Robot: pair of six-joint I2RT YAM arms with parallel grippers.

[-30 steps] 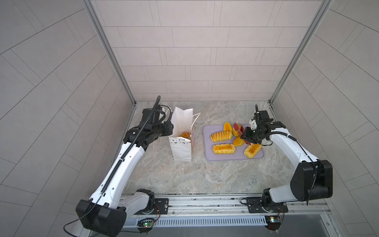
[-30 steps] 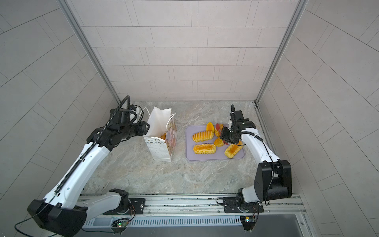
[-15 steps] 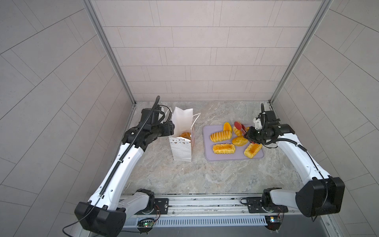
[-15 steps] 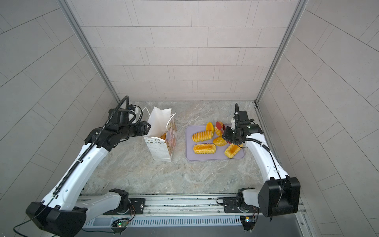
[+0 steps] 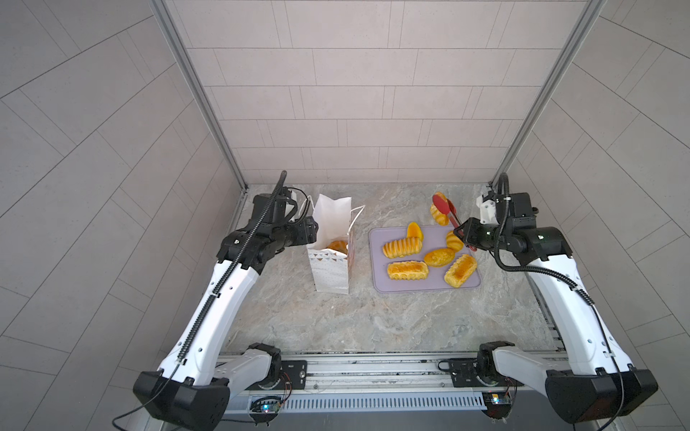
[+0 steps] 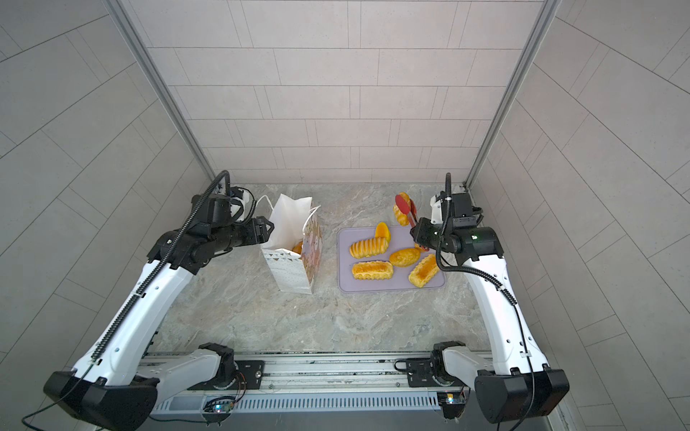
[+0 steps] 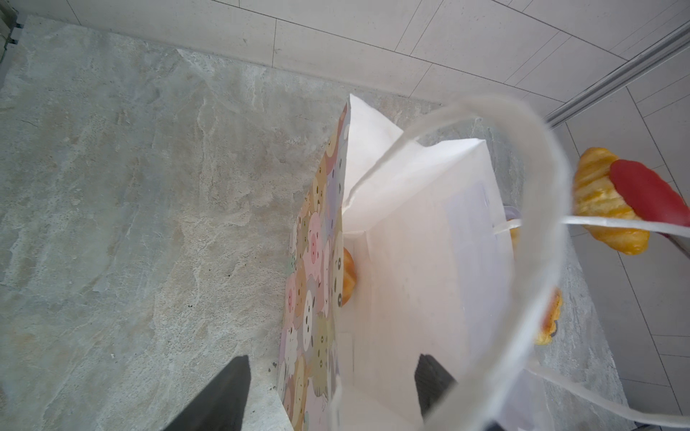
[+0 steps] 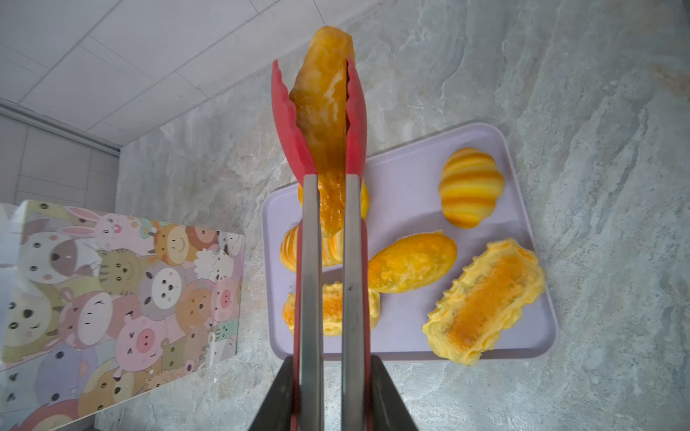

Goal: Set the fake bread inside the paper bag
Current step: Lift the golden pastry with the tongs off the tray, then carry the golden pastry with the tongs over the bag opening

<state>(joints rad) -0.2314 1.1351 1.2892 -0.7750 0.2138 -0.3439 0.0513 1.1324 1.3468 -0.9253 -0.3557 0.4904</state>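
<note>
Right wrist view: the right gripper (image 8: 330,392) has its fingers pressed on the steel arms of the tongs (image 8: 311,261). The red tips pinch one bread (image 8: 325,93) edge-on, clear above the tray (image 8: 410,343). Take the table (image 5: 336,321) in both top views as a clock face with 12 at the back wall. The tray sits toward 3 o'clock and the bag (image 5: 330,268) toward 9. The held bread hangs near 1, just past the tray's far edge. Six more lie on the tray, and another bread (image 7: 347,276) shows low inside the bag. The left gripper (image 7: 332,373) has its fingers spread astride the bag's animal-print wall, one outside and one inside the mouth. Whether either touches the paper I cannot tell

The step in hand looks like the carry: bread picked up, not yet over the bag. The next move calls for swinging the tongs toward 9 o'clock, high enough to clear the rim and the cord handles (image 7: 552,224) that loop over the mouth. The long bread then needs lining up with the narrow opening before the squeeze is loosened. The bag looks light, so a nudge could tip it; the left gripper seems placed to steady it

The table is a matt grey-beige stone-look slab. Pale tiled walls (image 5: 354,93) close it on three sides, with metal posts (image 5: 201,97) at the back corners
</note>
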